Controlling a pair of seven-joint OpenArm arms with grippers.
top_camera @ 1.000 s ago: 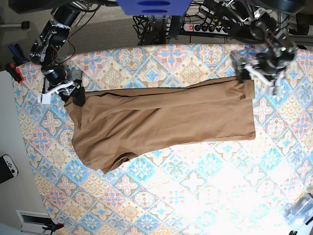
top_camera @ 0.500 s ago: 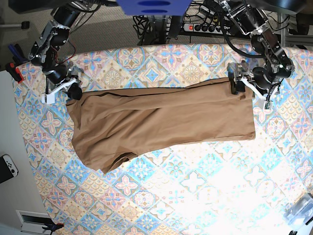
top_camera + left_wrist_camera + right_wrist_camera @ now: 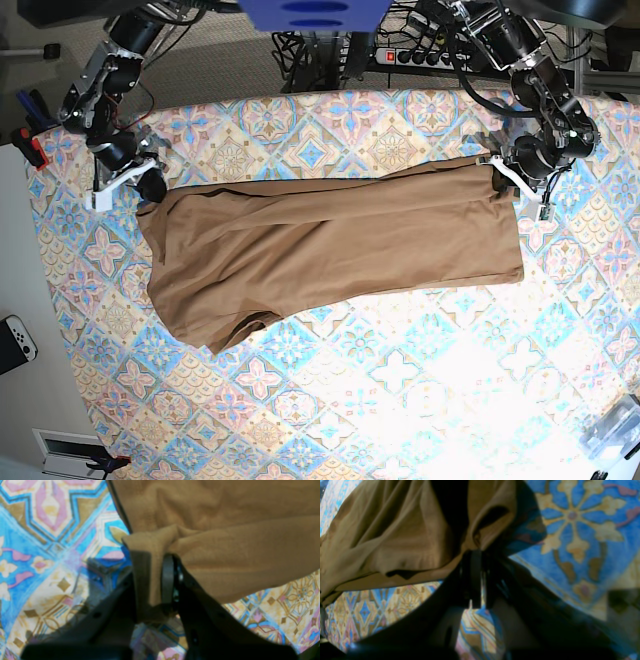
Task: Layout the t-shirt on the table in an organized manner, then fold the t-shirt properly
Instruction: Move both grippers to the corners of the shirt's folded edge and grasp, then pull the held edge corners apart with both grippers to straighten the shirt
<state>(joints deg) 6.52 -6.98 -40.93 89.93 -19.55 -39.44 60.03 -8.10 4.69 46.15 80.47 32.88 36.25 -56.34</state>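
The brown t-shirt [image 3: 330, 245] lies stretched lengthwise across the patterned table [image 3: 400, 400]. My left gripper [image 3: 503, 178] is at the shirt's far right corner, shut on a pinch of the fabric; the left wrist view shows the cloth [image 3: 225, 555] clamped between its fingers [image 3: 168, 577]. My right gripper [image 3: 150, 190] is at the shirt's far left corner, shut on the fabric there; the right wrist view shows bunched cloth [image 3: 402, 535] held at its fingertips [image 3: 475, 562]. The white tag is not visible.
A power strip [image 3: 425, 55] and cables lie beyond the table's far edge. A white game controller [image 3: 15, 340] lies off the table at left. A clear plastic object [image 3: 615, 430] sits at the table's near right corner.
My left gripper has closed on the shirt's right corner. My right gripper has closed on the left corner.
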